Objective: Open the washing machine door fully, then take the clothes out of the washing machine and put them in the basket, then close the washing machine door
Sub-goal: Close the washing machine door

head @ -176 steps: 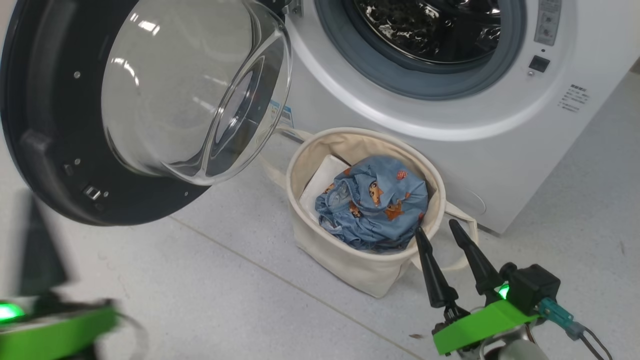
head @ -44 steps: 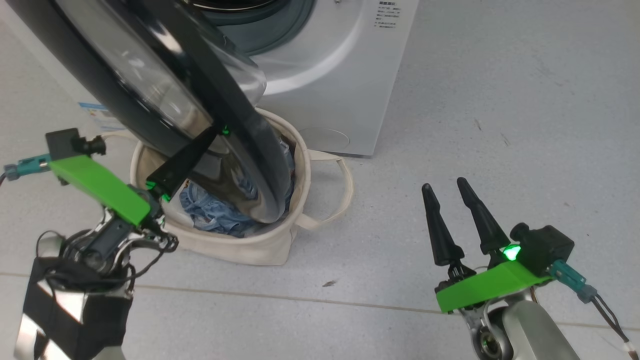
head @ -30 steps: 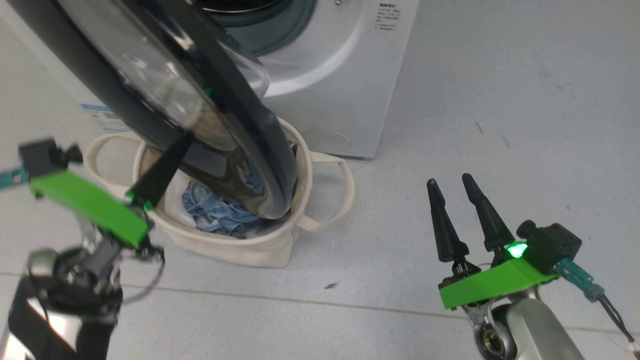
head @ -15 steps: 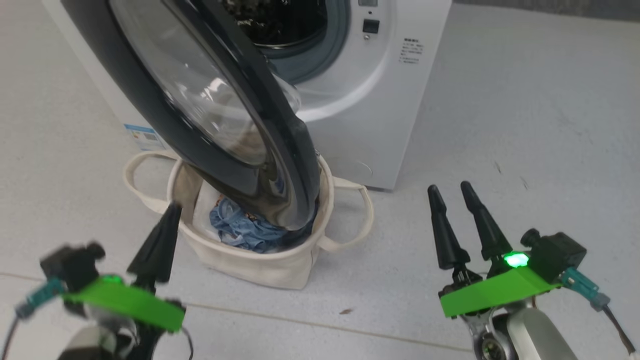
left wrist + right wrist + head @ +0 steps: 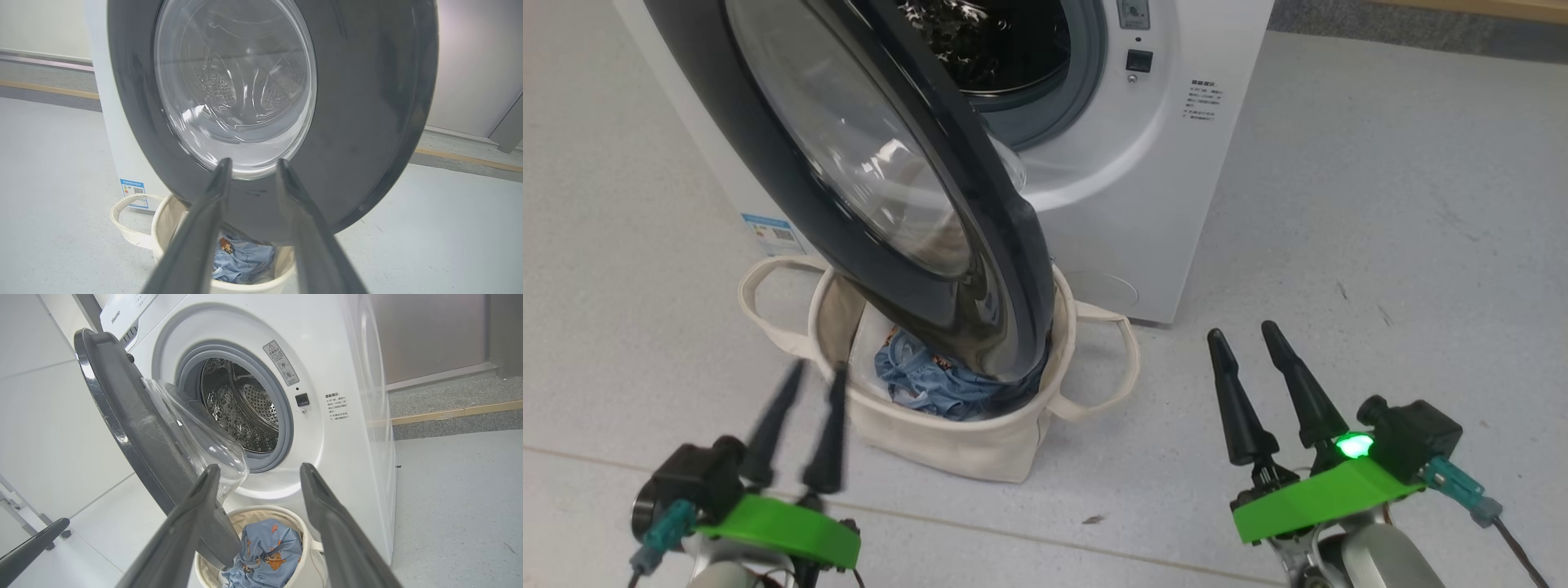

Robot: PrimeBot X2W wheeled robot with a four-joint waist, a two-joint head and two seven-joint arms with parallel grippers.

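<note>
Round black-rimmed glass washing machine door [image 5: 1013,261]: rigid, hinged, likely slick; best pushed at the rim. Both left gripper [image 5: 817,369] and right gripper [image 5: 1241,331] gape, empty.

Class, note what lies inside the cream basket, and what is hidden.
The clothes, crumpled light blue fabric with orange-brown figures, lie in the basket. The lower rim of the washing machine door covers part of the inside in the head view; the bottom is hidden under the fabric.
</note>
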